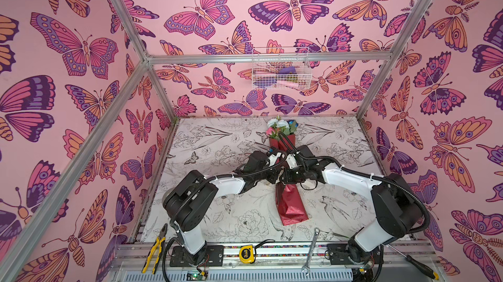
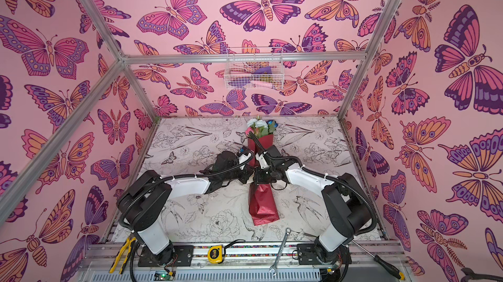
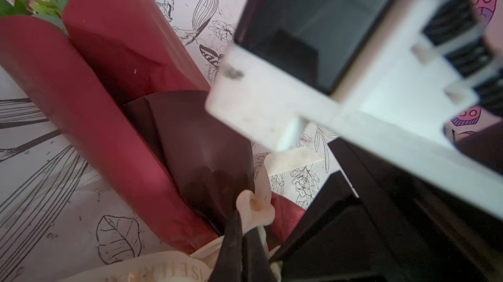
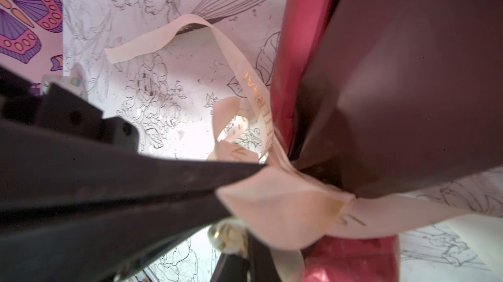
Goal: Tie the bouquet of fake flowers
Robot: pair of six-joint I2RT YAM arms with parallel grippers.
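Right wrist view: right gripper [image 4: 228, 189] clamped on cream ribbon [image 4: 285, 212] at the waist of the bouquet of fake flowers [image 1: 290, 204], lying on the table [image 1: 340, 199]; left gripper [image 3: 242, 248] likewise pinching it. Risks a slack tie or a dragged bouquet under uneven pull.

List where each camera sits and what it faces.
Both top views: high above the arm bases, facing down at the table; both arms show, meeting over the bouquet.
Left wrist: on the left arm, facing the bouquet's wrap; the left pincer and the right arm show.
Right wrist: on the right arm, facing the ribbon; right pincer shows, shut on it.
Shared: both wrist views show ribbon and wrap.
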